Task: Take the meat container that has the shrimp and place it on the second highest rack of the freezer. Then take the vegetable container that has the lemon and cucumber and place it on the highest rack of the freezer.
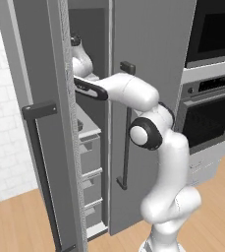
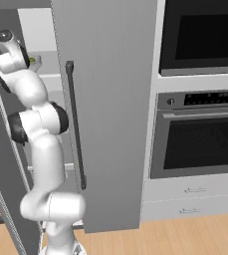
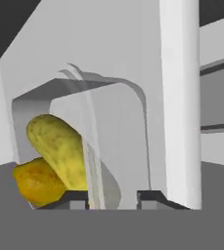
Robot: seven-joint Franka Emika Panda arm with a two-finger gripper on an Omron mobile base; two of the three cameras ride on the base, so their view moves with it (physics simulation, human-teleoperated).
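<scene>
Inside the freezer [image 1: 92, 29], high up, the pale vegetable container [image 3: 108, 127] lies on a rack with the green cucumber [image 3: 59, 146] and yellow lemon [image 3: 37, 183] in it. My gripper [image 3: 114, 197] straddles the tray's near rim. Its fingers [image 3: 79, 199] stand a little apart, and a gap shows on the right side of the rim, so it is open. From the right base view a speck of cucumber [image 2: 33, 61] shows just beyond my wrist. A darker grey tray [image 3: 220, 95], by its look the meat container, lies past a white post. The shrimp is hidden.
The freezer's open door [image 1: 40, 123] with its dark bar handle stands close on my arm's left. Grey drawers [image 1: 90, 157] sit below the racks. A white upright post [image 3: 179, 97] rises just right of the tray. The black wall oven [image 2: 200, 134] is further right.
</scene>
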